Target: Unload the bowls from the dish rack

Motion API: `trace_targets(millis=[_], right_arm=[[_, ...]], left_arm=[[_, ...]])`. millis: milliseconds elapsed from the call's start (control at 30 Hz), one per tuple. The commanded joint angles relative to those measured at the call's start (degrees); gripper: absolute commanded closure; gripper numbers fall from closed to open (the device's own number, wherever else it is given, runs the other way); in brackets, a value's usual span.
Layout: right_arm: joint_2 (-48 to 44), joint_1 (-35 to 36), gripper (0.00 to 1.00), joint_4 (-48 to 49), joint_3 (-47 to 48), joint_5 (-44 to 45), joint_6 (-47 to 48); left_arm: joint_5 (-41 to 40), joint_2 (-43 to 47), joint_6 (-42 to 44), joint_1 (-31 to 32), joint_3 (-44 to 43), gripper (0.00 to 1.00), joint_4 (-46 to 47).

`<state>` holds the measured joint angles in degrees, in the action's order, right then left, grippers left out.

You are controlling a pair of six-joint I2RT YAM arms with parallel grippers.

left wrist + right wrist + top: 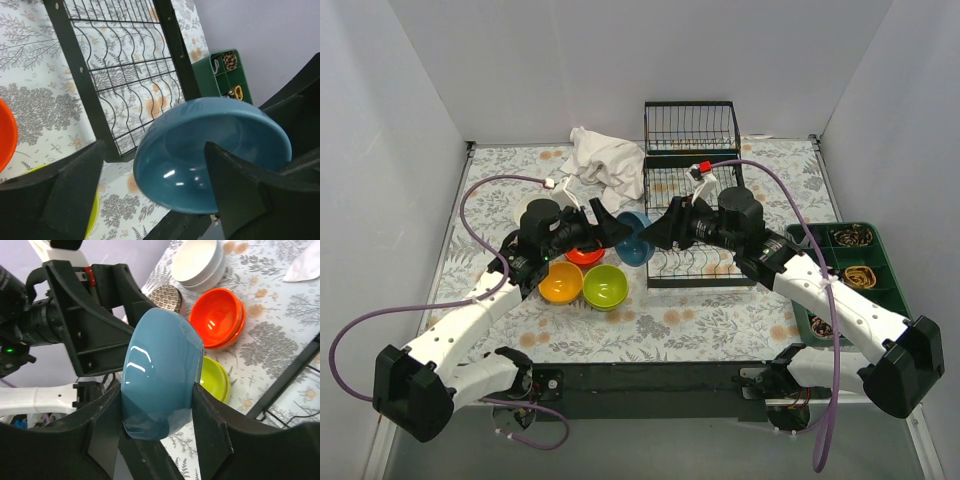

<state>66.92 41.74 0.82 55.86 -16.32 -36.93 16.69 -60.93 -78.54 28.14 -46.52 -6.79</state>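
Glossy blue filled both wrist views. The blue bowl (160, 382) hung in the air just off the left edge of the dish rack (692, 215), clear of its prongs and above the patterned table (720, 320), between my two arms. My right gripper (653, 235) was clamped on it, with a black finger pressed to each side. The bowl sat tipped up on edge rather than level. I could not make out exactly where the pads met the wall.

My left gripper (612, 228) faced it from the other side with its jaws spread wide. In the left wrist view one finger stood well apart from the bowl. The other overlapped the rim, and I could not tell whether it touched. It was not holding anything.

Down on the table, near the rack's left side, lay a red bowl (217, 317), a lime bowl (216, 382) and an orange bowl (561, 282). White bowls (197, 262) were stacked further off.

I judged the blue bowl to be rigid, light enough for one claw, and slick, given the sharp highlights on its skin. A curved, shiny wall like that tends to squirt out from flat pads, and a drop onto the table could chip it. The safest hold, I reckoned, was on the rim, with one finger inside and one outside. If the left claw took over, it would need to close firmly before the right let go.
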Motion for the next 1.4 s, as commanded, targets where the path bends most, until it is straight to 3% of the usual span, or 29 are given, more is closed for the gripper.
trace_targets(millis=[0, 67, 200, 300, 400, 433, 500, 600, 633, 733, 833, 1000, 1200, 1367], right_arm=[[-1.96, 0.01, 0.99, 10.16, -1.18, -4.95, -5.17], [-2.05, 0.01, 0.99, 11.56, -1.62, -5.48, -6.14], [-1.96, 0.01, 0.99, 12.01, -1.71, -5.39, -6.49], [-1.7, 0.01, 0.99, 12.01, -1.89, -5.39, -6.67], [-1.0, 0.01, 0.99, 12.54, -2.07, -6.53, -7.28], [-0.82, 0.01, 0.93, 12.54, -2.15, -6.8, -7.19], [-0.73, 0.01, 0.85, 12.54, -2.59, -6.98, -6.76], [-1.26, -0.16, 0.58, 12.54, -4.17, -6.01, -6.4], [-1.43, -0.16, 0.4, 12.45, -4.61, -5.83, -5.97], [-1.88, -0.16, 0.15, 11.4, -6.11, -5.22, -3.52], [-2.4, -0.34, 0.07, 7.98, -6.81, -3.2, 0.17], [-3.28, -0.34, 0.04, -0.46, -5.06, 4.26, 7.56], [-2.84, -0.34, 0.04, -6.79, -1.81, 10.42, 14.42], [-3.72, -0.34, 0.04, -8.29, -1.36, 14.11, 16.45]], left_arm=[[-0.95, -0.42, -0.47, 0.77, 1.26, 0.28, 3.27], [-1.92, -0.16, -0.47, 0.95, 1.87, 0.34, 3.27], [-3.41, 1.16, -0.03, 0.95, 3.63, 0.61, 2.83], [-3.77, 2.39, 0.49, 0.86, 4.42, 0.73, 2.13], [-4.47, 3.79, 0.76, 0.95, 5.83, 0.92, 1.43], [-4.82, 4.41, 0.76, 0.95, 6.79, 1.0, 1.34], [-6.57, 6.16, 0.76, 0.95, 7.58, 1.0, 0.2], [-8.95, 8.79, 0.58, 0.95, 8.29, 1.0, -3.21], [-11.13, 9.59, -0.03, 0.95, 8.38, 1.0, -4.45], [-15.96, 13.54, -1.78, 0.95, 9.34, 1.0, -9.55], [-20.63, 17.58, -5.82, 0.95, 10.22, 1.0, -14.73], [-31.0, 19.53, -15.04, 0.95, 8.56, 1.0, -28.42], [-40.14, 15.06, -26.64, 0.86, 5.22, 1.0, -42.94], [-44.54, 11.01, -29.39, 0.86, 2.67, 1.0, -49.1]])
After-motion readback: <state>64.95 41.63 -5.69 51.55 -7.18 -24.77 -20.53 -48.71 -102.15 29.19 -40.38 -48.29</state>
